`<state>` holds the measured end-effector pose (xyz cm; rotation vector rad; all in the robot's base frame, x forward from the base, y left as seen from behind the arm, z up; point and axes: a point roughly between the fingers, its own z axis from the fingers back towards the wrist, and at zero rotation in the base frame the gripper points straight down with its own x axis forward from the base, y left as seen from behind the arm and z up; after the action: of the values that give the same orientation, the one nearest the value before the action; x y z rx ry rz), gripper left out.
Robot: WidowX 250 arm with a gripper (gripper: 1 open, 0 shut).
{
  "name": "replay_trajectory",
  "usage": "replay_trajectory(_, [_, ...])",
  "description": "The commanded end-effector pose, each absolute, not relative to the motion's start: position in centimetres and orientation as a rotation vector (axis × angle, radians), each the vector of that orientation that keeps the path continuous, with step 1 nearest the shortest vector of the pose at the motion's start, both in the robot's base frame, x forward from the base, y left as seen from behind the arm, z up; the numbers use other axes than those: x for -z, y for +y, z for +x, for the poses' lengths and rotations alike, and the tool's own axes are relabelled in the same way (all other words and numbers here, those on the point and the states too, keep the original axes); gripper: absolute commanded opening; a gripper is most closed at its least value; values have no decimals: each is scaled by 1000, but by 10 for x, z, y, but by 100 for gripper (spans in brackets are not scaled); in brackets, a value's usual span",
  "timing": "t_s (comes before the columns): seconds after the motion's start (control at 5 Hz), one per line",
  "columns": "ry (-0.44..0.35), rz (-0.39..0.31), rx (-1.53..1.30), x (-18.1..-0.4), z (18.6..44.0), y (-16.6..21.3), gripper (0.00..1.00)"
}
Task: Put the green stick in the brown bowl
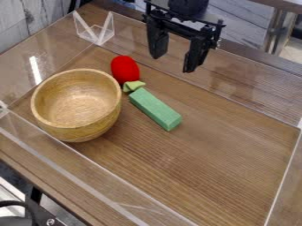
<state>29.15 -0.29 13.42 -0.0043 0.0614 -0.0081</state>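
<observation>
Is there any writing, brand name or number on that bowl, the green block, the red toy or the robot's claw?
None: no readable text shows on the brown bowl, the green stick, the red ball-shaped toy, the gripper or the wooden table.

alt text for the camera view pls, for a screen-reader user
A black robot gripper hangs open, fingers pointing down, above a wooden table, holding nothing. Below it a green stick lies flat beside a red ball-shaped toy, with an empty brown bowl to their left. Low clear walls edge the table.
</observation>
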Motion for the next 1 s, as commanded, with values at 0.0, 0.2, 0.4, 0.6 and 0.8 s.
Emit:
replay_trajectory(0.0, [87,-9,-46,-109,287,-4,100])
replay_trajectory(0.2, [91,-44,-211,-92,287,-6,100])
replay_trajectory(0.4, [74,-58,-385,-85,292,-2,100])
replay_trajectory(0.6, [60,-65,-594,-61,279,9,100])
replay_trajectory(0.8, [39,-76,-837,-38,269,19,100])
